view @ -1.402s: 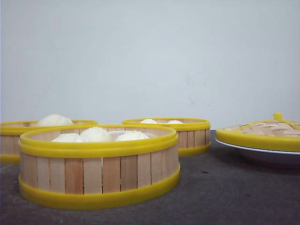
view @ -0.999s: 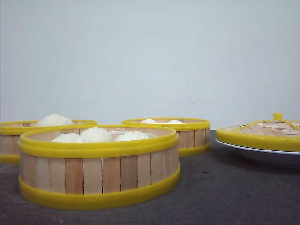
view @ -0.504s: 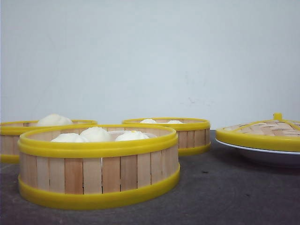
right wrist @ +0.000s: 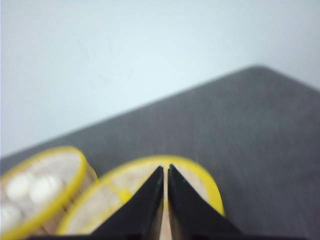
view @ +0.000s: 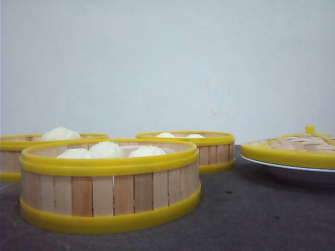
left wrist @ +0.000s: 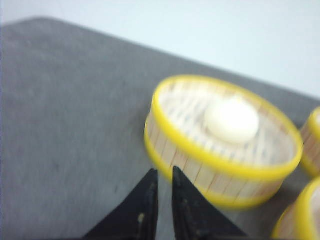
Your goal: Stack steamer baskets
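My left fingers are nearly closed on nothing, the single-bun steamer basket sits just ahead and off to one side on the table; right fingers closed, empty, over the lid.

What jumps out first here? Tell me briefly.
Three yellow-rimmed steamer baskets holding white buns: the nearest basket front left, another at the far left, a third behind. At right, a woven lid sits on a white plate. Neither pincer holds anything.
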`<state>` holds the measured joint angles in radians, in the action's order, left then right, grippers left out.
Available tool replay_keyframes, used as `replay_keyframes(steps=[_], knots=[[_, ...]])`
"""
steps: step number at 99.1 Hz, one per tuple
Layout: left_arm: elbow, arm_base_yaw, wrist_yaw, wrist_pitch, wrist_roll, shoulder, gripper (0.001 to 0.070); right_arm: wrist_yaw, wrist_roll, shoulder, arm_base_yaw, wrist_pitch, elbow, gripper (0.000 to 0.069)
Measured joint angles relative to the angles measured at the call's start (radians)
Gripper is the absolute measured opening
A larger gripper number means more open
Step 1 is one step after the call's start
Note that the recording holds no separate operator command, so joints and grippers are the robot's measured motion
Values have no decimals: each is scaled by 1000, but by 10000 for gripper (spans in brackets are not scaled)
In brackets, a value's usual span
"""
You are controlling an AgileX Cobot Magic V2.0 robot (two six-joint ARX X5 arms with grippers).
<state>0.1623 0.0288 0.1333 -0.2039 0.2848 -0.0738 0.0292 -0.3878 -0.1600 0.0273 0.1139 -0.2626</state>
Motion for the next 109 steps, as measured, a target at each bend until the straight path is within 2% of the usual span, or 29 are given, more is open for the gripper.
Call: replay_keyframes(steps=[15,32,46,58,62,66,73,79,89,97,109], knots=[[175,0,0,5,2,-135,24,-29,75,-193,0,72,-232,9],[447,0,-17,-65,-84,-372,24,-29,193,-349,-27,180,-481,9],[642,0,-81,-156,-123,-537,24,-30,253,-392,-58,241,-556,9],[696,3,-111,-175,-145,-610,31,-31,276,-412,-80,295,-556,17],[696,5,-112,-179,-149,-615,55,-31,280,-422,-85,311,-555,59],[696,9,-113,-185,-157,-616,105,-31,280,-430,-90,326,-555,151],[696,15,-113,-182,-174,-612,250,-41,277,-446,-99,340,-555,360],[696,20,-113,-182,-190,-608,371,-69,270,-467,-105,348,-558,469],[696,29,-113,-182,-196,-608,444,-114,249,-523,-119,359,-598,514],[696,41,-120,-182,-196,-608,458,-155,227,-584,-137,362,-655,523],[696,63,-164,-182,-195,-608,462,-192,200,-698,-174,394,-759,518]])
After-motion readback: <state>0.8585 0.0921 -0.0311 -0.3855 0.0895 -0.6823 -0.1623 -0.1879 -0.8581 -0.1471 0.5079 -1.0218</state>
